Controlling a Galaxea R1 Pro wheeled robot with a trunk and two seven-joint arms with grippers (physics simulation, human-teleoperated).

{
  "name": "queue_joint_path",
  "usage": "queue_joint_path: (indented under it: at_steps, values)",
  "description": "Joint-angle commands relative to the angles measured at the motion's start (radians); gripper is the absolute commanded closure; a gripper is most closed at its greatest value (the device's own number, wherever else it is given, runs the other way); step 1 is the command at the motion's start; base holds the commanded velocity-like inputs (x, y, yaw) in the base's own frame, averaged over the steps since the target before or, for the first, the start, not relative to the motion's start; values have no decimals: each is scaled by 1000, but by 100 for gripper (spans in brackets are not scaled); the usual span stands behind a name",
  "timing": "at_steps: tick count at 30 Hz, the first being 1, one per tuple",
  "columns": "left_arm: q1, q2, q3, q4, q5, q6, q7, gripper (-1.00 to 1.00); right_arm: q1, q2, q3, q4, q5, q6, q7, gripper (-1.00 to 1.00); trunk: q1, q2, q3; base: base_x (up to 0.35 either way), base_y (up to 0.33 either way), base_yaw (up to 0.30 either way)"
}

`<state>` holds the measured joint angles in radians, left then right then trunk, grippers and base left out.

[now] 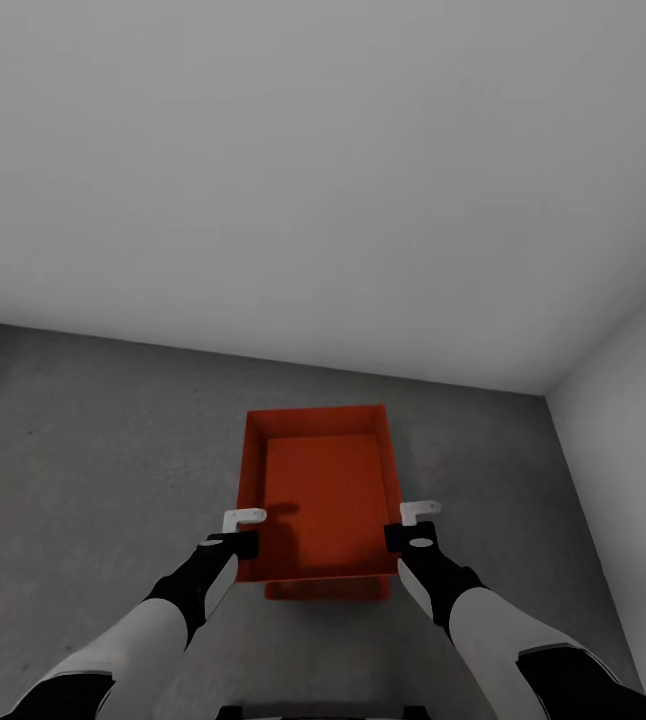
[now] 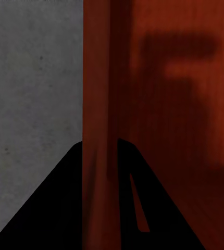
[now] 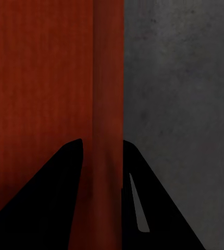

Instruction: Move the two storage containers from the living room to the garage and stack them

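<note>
I have the upper storage container (image 1: pixel 321 490) held over the garage floor (image 1: pixel 93 450), above the lower container (image 1: pixel 325 590). My left gripper (image 1: pixel 241 530) is clamped on its left wall, my right gripper (image 1: pixel 415 524) on its right wall.

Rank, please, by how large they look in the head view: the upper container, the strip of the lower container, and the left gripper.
1. upper container
2. lower container, just a strip showing
3. left gripper, though it is nearer the camera, so true size is unsure
</note>
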<state>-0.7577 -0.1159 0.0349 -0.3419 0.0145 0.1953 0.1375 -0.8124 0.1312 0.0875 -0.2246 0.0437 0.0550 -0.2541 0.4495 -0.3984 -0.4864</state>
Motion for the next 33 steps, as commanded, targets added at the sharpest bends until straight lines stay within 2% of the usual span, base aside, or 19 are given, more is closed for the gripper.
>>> queue_joint_path:
  at_steps: [1,15,28,33]
  values:
    - [0,30,-12,-5,-10,-27,5,100,-1,-7,3,4,-10,6,-4,100,1,-2,-1,0,0,0]
    - [0,31,-12,-5,-10,-27,6,100,-1,-8,3,4,-10,5,-4,100,1,-2,0,0,0,-13]
    - [0,31,-12,-5,-10,-27,6,100,-1,-8,3,4,-10,5,-4,100,1,-2,0,0,0,-241]
    - [0,30,-12,-5,-10,-27,5,100,-1,-7,3,4,-10,5,-4,100,1,-2,0,0,0,-69]
